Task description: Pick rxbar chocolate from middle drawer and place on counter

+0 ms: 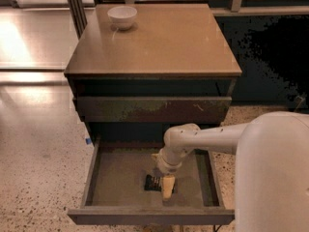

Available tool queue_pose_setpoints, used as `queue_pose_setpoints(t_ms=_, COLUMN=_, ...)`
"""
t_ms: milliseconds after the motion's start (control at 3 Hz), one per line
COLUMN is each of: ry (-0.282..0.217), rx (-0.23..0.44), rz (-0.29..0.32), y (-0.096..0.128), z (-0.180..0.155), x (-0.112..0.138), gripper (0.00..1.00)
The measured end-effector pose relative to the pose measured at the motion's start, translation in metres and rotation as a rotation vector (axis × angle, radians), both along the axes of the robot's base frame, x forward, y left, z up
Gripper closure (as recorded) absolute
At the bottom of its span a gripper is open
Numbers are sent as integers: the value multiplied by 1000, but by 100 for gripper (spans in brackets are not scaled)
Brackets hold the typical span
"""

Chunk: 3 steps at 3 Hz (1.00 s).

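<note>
Inside the middle drawer (116,185), end effector (165,187) overlaps rxbar chocolate (152,182) lying left-right.

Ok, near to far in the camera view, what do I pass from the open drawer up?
Front panel of the middle drawer → rxbar chocolate on the drawer floor, pincer down at its right end → scuffed drawer front → counter → white bowl, far left corner.

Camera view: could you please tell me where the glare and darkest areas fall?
In the camera view, strong glare washes the polished floor at upper left; the counter carries a soft sheen near the white bowl; the middle drawer is dimmer, with the gripper down inside it at the rxbar chocolate; right of the counter is near black.
</note>
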State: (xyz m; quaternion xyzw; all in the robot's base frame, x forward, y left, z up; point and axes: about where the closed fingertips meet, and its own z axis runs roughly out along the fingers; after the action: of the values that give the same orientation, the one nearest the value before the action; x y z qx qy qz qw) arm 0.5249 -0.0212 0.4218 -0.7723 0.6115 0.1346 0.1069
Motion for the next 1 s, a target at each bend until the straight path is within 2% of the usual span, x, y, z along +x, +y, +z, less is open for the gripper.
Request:
queue_pose_setpoints(t_ms=333, ry=0, rx=0, rz=0, y=0, z=0, x=0, gripper=0)
queue_pose_setpoints(t_ms=667, ry=2, rx=19, rz=-45, y=-6, z=-12, x=-2, gripper=0)
queue_pose_setpoints(t_ms=1000, ry=45, rx=79, rz=-100, y=-10, z=-41, x=-1, gripper=0)
